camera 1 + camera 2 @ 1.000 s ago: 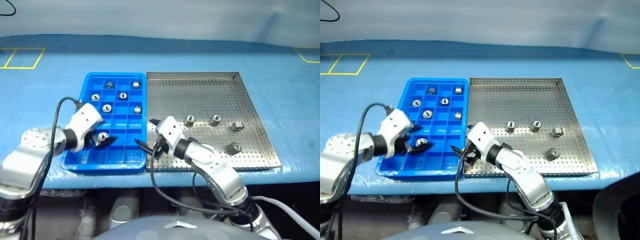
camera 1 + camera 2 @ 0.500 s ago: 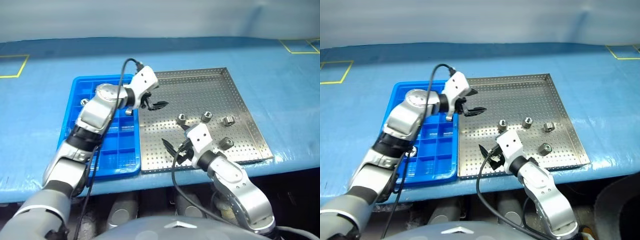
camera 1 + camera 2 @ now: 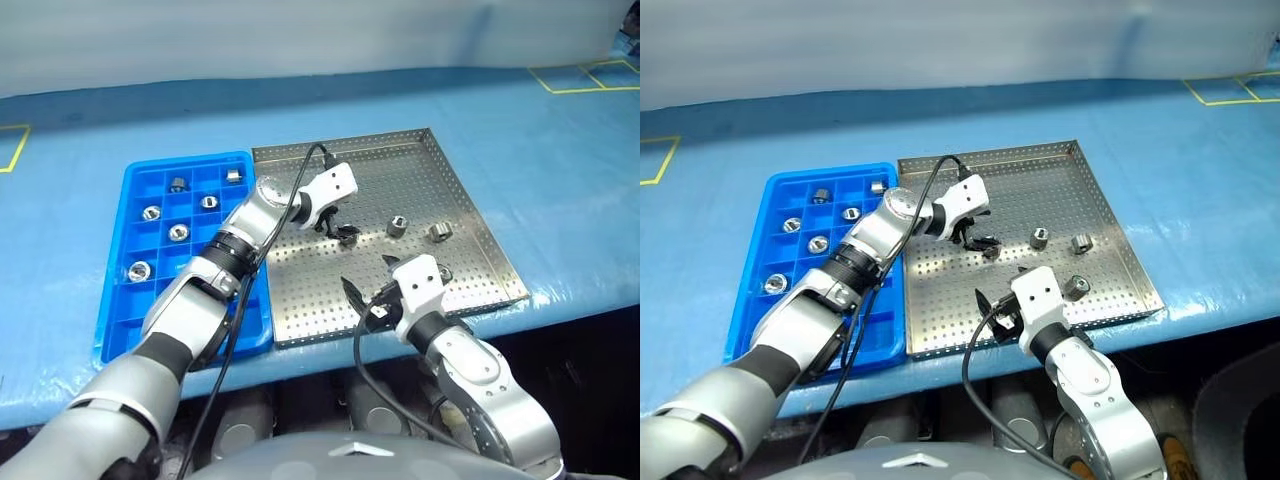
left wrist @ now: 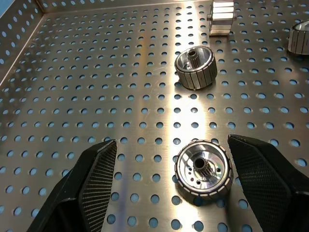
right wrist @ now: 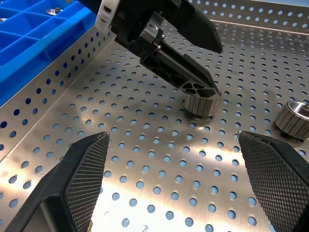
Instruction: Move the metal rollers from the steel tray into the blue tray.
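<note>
Left wrist view: my left gripper (image 4: 164,188) is spread wide, holding nothing, fingers straddling one shiny ribbed metal roller (image 4: 203,168) standing on end on the perforated steel tray (image 4: 96,96), lined up for a pinch I judge comes next. My right gripper (image 5: 174,193) hangs wide open and empty low over the tray's near part, likely parked clear. Four rollers remain in the steel tray; the bright blue compartmented plastic tray (image 3: 120,310) on the blue bench holds seven, one per cell.

no readable text, labels, brands, numbers or signs
</note>
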{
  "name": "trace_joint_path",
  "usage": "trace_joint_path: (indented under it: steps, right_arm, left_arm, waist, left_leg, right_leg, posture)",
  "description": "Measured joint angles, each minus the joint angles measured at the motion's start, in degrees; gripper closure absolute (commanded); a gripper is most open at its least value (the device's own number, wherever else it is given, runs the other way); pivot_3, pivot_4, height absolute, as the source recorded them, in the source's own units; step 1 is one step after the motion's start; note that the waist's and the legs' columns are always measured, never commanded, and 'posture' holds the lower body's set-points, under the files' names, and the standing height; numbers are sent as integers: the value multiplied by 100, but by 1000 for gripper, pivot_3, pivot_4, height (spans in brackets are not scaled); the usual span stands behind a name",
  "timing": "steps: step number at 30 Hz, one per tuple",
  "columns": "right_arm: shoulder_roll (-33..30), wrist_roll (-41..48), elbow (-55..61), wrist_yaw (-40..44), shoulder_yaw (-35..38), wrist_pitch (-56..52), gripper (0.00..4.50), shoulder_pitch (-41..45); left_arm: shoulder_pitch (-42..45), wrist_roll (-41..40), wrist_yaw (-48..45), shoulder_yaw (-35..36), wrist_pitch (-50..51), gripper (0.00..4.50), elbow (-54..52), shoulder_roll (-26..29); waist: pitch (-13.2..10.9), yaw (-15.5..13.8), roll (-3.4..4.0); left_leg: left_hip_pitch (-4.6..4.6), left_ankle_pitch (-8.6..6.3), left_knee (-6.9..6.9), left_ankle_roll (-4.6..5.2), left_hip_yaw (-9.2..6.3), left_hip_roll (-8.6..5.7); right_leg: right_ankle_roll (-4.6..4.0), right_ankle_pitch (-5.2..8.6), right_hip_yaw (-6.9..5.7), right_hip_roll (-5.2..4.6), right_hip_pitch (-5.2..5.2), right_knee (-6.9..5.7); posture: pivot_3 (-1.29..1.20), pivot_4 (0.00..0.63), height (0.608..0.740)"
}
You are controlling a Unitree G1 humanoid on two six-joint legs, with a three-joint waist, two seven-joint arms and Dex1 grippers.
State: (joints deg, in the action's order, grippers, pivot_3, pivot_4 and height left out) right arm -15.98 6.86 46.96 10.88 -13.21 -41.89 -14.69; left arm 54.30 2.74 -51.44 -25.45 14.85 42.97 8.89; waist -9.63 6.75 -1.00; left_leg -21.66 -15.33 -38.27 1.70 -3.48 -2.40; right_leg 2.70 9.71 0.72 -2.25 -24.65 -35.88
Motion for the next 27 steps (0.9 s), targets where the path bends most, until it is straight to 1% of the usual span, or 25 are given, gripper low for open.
trace_joint_path:
  steps: [9, 10, 11, 12, 14, 15, 16, 17, 20, 24, 27]
  right_arm:
    - [9, -79, 1, -138, 10, 1, 0, -153]
    - [27, -91, 1, -151, 15, 2, 0, -166]
    - [41, -99, 1, -171, 18, 3, 0, -182]
    - [45, -103, 1, -191, 20, 3, 0, -196]
    - [55, -108, 1, -209, 21, 4, 0, -194]
    - [59, -109, 1, -210, 21, 4, 0, -193]
    - [66, -109, 0, -210, 20, 4, 0, -184]
    - [67, -109, -4, -208, 19, 4, 0, -171]
    - [73, -107, -45, -199, 5, 4, 0, -38]
    - [86, -97, -194, -98, -79, 4, 0, 247]
    - [96, -78, -375, 39, -234, 3, 0, 595]
  left_arm:
    - [-20, 333, -166, -4, -190, 480, 460, -200]
    - [-41, 352, -196, -4, -192, 841, 476, -205]
    - [-78, 370, -231, -3, -192, 1029, 480, -206]
    - [-100, 369, -268, 5, -192, 1322, 480, -204]
    - [-117, 366, -383, 9, -185, 2074, 453, -196]
    - [-128, 366, -403, 9, -178, 2316, 436, -191]
    - [-167, 358, -442, 19, -152, 2670, 348, -159]
    - [-194, 350, -471, 30, -121, 2780, 269, -123]
    - [-298, 262, -488, 241, 61, 2774, -175, 64]
    - [-550, -32, -465, 734, 511, 2774, -1395, 533]
    - [-945, -268, -343, 1186, 1014, 2774, -2613, 987]
  waist:
    - [0, 74, 0]
    - [0, 88, 0]
    - [0, 95, 0]
    - [0, 98, 0]
    - [0, 100, 0]
    - [0, 102, 0]
    - [0, 105, 0]
    - [0, 104, 0]
    - [0, 96, 1]
    - [0, 52, 2]
    - [1, -24, 4]
  left_leg:
    - [0, -2, 0, 3, 4, 0]
    - [0, -2, 0, 3, 4, 0]
    - [0, -2, 0, 4, 4, 0]
    - [0, -2, -1, 4, 4, 1]
    - [0, -2, -3, 4, 4, 1]
    - [0, -2, -4, 4, 4, 1]
    - [0, -2, -4, 4, 5, 1]
    - [0, -2, -4, 4, 5, 2]
    - [0, -2, -4, 3, 5, 3]
    - [0, -2, 1, 2, 4, 4]
    - [0, -1, 4, 0, 2, 4]
  right_leg:
    - [2, 0, 3, 0, -2, 1]
    - [3, -1, 4, 0, -2, 0]
    - [3, -1, 5, -1, -2, 0]
    - [4, -1, 5, 0, -2, 0]
    - [5, -2, 5, -1, -1, 0]
    - [5, -2, 5, -1, -1, 0]
    - [5, -2, 6, 0, -1, -1]
    - [5, -2, 6, 0, -2, -2]
    - [5, -2, 7, 0, -5, -4]
    - [4, -2, 9, -1, -9, -6]
    - [2, -3, 9, -7, -11, -6]
  posture:
    - [-271, 150, 740]
    - [-271, 150, 740]
    - [-271, 150, 740]
    - [-264, 150, 740]
    - [-251, 150, 740]
    - [-242, 150, 740]
    - [-230, 150, 740]
    - [-230, 150, 740]
    - [-177, 150, 740]
    - [-119, 150, 740]
    - [-63, 150, 740]
